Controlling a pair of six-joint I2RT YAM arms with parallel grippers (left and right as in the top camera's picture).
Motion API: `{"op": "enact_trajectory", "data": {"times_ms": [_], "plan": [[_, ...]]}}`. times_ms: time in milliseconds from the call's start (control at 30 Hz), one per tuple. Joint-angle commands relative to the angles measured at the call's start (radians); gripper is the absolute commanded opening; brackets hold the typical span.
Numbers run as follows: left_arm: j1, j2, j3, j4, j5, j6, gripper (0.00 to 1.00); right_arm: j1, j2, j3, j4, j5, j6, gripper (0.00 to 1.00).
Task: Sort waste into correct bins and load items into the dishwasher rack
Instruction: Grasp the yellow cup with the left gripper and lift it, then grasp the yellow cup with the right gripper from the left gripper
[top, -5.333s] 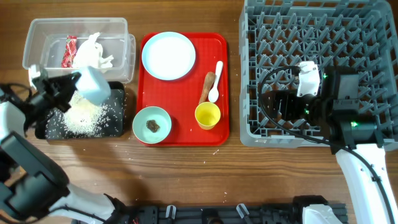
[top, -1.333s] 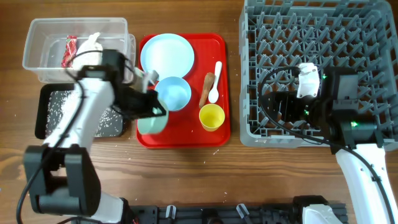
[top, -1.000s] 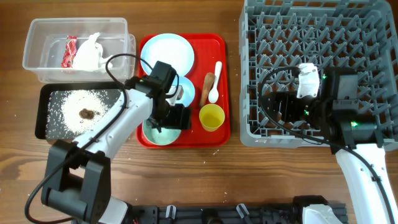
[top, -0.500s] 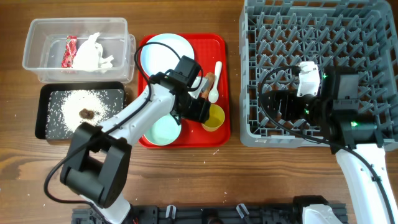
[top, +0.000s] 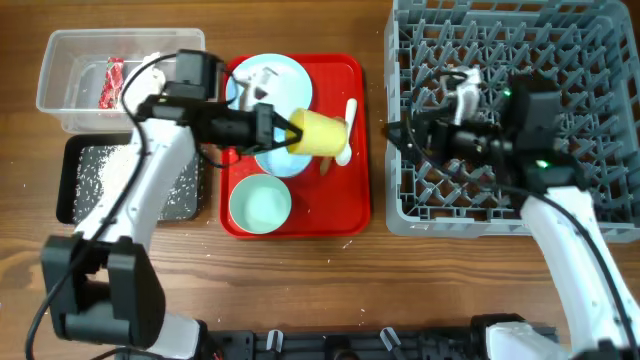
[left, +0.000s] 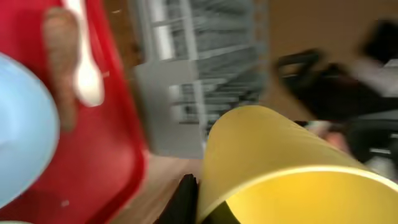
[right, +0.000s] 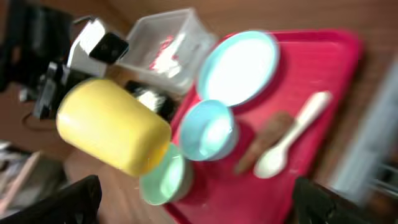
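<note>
The yellow cup (top: 322, 132) is held on its side, clamped by the left fingers (top: 270, 125), above the red tray (top: 345, 200). The right fingers (right: 65, 200) are spread, empty, at the rack's (top: 590, 60) left edge.

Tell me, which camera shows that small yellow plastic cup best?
The right wrist view: the small yellow plastic cup appears whole and large, tipped sideways, though slightly blurred. Overhead shows the cup sharp but small, above the flat red tray. The left wrist view crops the cup to rim and part of the wall.
</note>
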Motion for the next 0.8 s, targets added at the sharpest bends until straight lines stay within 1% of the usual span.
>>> {"op": "enact_trajectory", "data": {"times_ms": [0, 67, 133, 233, 300, 767], "plan": [[0.045, -0.014, 0.012, 0.002, 0.33, -0.001, 0.04, 0.064, 0.108, 0.014, 0.198, -0.276, 0.056, 1.0], [0.047, -0.014, 0.012, 0.021, 0.406, -0.002, 0.04, 0.106, 0.166, 0.014, 0.37, -0.351, 0.124, 0.99], [0.047, -0.014, 0.012, 0.062, 0.492, -0.002, 0.04, 0.143, 0.197, 0.014, 0.513, -0.376, 0.2, 0.99], [0.047, -0.014, 0.012, 0.064, 0.492, -0.002, 0.04, 0.192, 0.198, 0.014, 0.673, -0.375, 0.264, 0.98], [0.047, -0.014, 0.012, 0.064, 0.491, -0.002, 0.04, 0.206, 0.198, 0.014, 0.699, -0.374, 0.265, 0.98], [0.044, -0.014, 0.012, 0.064, 0.48, -0.002, 0.04, 0.211, 0.198, 0.014, 0.724, -0.37, 0.261, 0.98]]}}
